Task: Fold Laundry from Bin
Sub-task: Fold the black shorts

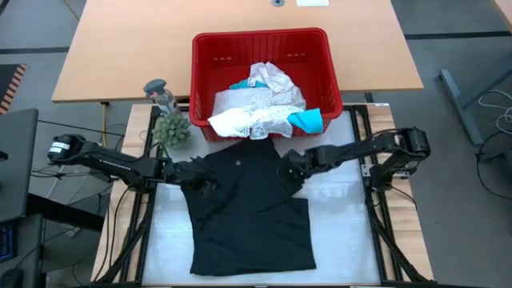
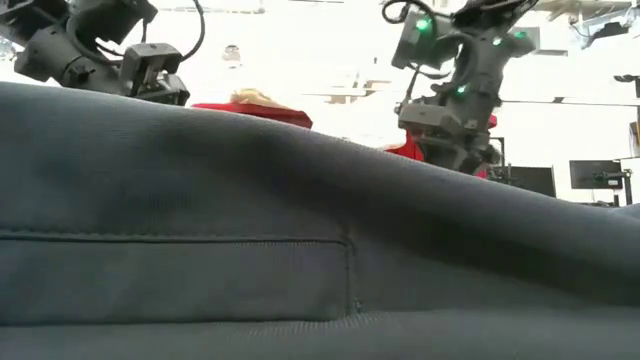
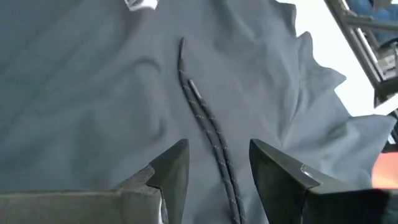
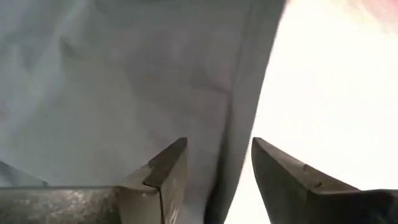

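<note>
While the black garment [image 1: 248,208] is lying spread on the table just in front of the red bin [image 1: 332,68], your left gripper [image 1: 192,178] and right gripper [image 1: 286,172] are hovering over its upper corners, jaws parted, gripping nothing.

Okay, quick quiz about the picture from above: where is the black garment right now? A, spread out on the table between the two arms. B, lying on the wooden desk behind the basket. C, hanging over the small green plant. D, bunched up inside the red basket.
A: the black garment lies spread on the table in front of the red basket, with the left gripper and right gripper at its upper corners.
</note>
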